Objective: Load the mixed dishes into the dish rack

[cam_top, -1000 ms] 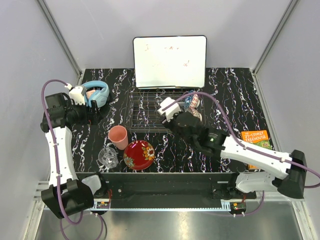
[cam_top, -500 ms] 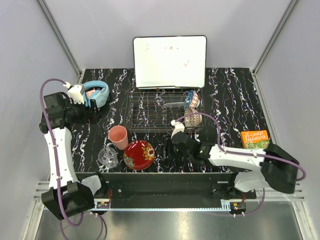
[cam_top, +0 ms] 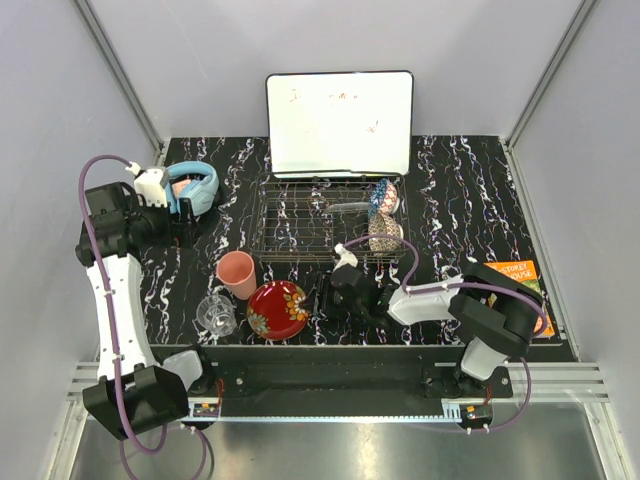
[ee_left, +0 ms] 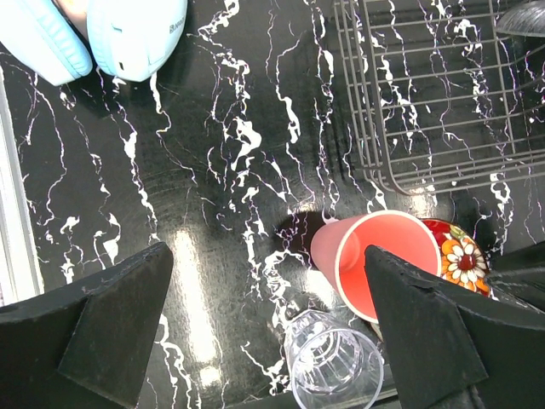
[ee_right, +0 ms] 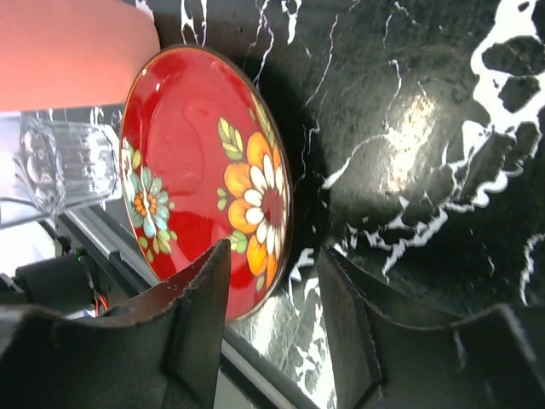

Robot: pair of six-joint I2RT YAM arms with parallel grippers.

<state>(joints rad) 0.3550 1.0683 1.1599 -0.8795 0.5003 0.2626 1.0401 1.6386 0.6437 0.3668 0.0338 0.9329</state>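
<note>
Right end effector (ee_right: 272,260), half-open and empty, is poised at the plate (ee_right: 192,162) rim by the surface's (ee_right: 426,128) near edge; next it should close and lift.

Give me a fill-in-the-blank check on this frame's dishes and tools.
The blue bowl and beige bowl stand in the ___.
The cup beside the plate is coloured ___.
The left tool is wide ___, holding nothing.
Missing: rack; pink; open.
</note>
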